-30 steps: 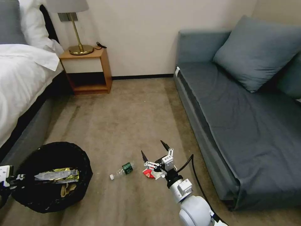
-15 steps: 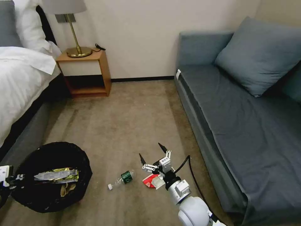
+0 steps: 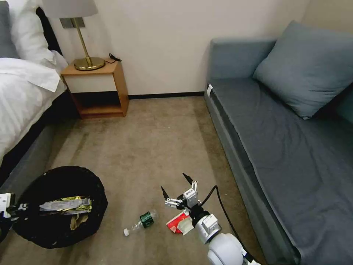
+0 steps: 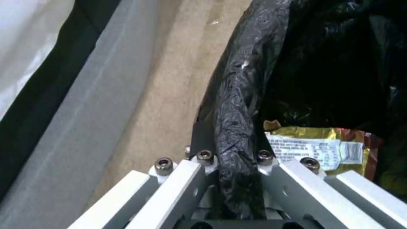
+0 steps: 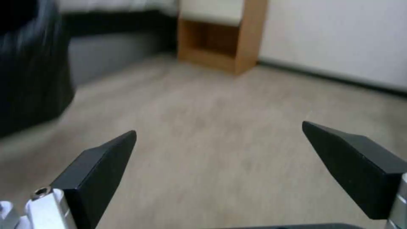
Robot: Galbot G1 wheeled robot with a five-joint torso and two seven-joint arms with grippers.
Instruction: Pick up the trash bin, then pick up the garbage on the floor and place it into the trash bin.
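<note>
While left gripper (image 4: pixel 231 165) jaws clamp the trash bin (image 3: pixel 59 206) rim, right gripper (image 3: pixel 175 186), jaws wide and empty, hovers over one bottle (image 3: pixel 141 221) and one red packet (image 3: pixel 178 223).

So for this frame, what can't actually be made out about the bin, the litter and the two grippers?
- Trash bin: the black liner covers it in the head view, so its wall colour is hidden.
- Brown scrap in the bin: too small to identify.
- Red-and-white packet: the right gripper overlaps its far edge.
- Left gripper: cut off by the head view's edge; the wrist view shows it clamping the rim.
</note>
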